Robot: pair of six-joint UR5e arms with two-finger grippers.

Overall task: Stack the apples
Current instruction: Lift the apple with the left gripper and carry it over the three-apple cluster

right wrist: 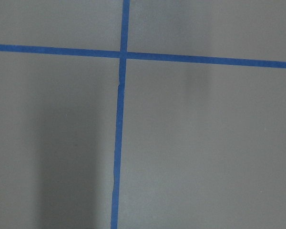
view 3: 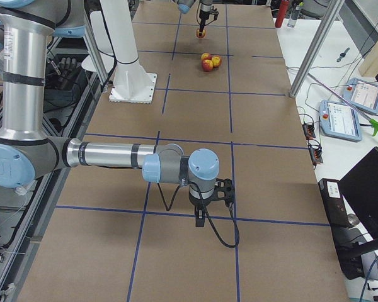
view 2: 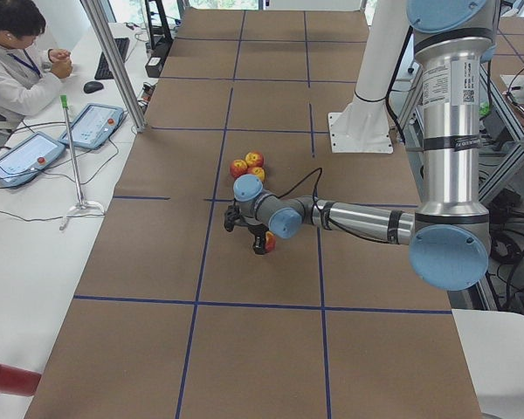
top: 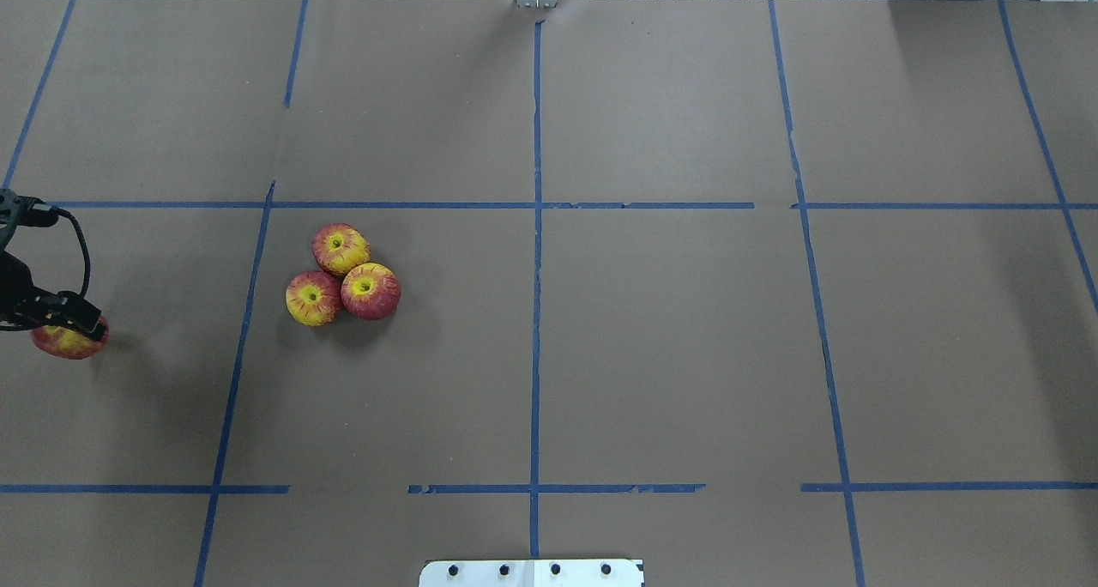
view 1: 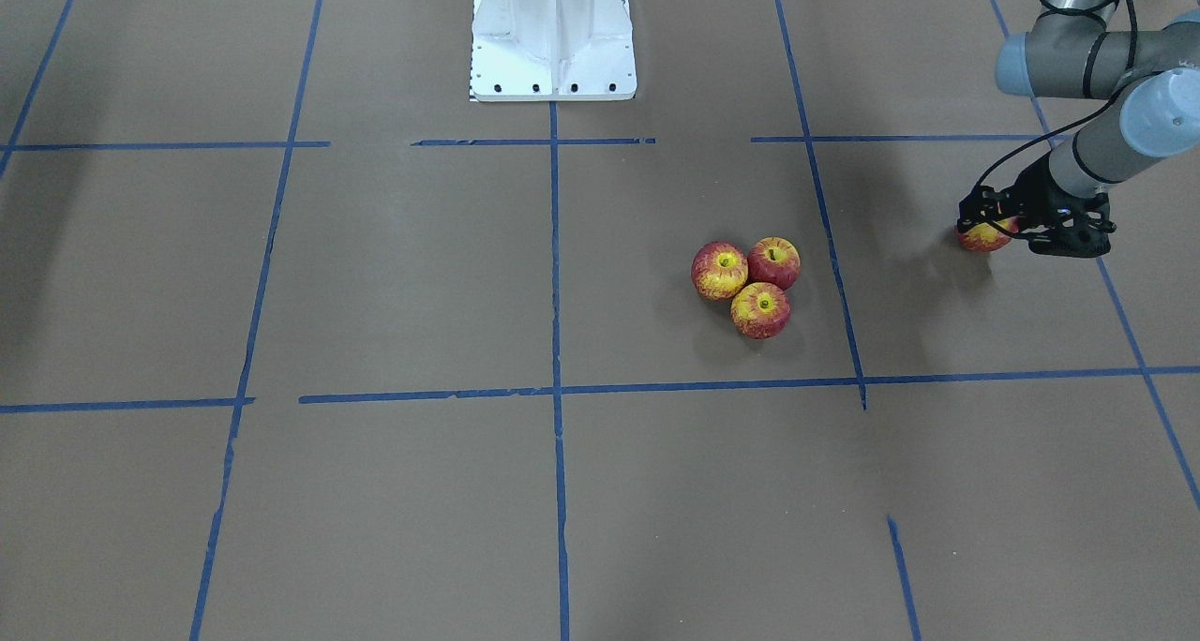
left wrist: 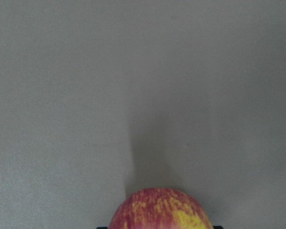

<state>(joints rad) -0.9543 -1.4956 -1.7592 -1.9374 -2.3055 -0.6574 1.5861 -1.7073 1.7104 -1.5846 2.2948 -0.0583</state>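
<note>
Three red-and-yellow apples sit touching in a tight cluster on the brown table, stems up: one [view 1: 720,269], one [view 1: 774,261] and one [view 1: 760,309]; they also show in the overhead view [top: 340,248], [top: 313,298], [top: 371,291]. My left gripper [view 1: 986,231] [top: 70,329] is shut on a fourth apple [view 1: 982,238] [top: 64,343], low over the table, well out to the side of the cluster. That apple fills the bottom of the left wrist view [left wrist: 159,210]. My right gripper [view 3: 201,217] shows only in the exterior right view, far from the apples; it is open.
The white robot base [view 1: 553,41] stands at the table's robot side. Blue tape lines [top: 536,312] grid the brown surface. A person [view 2: 17,61] sits at a side desk with tablets [view 2: 92,127] beyond a metal post [view 2: 113,65].
</note>
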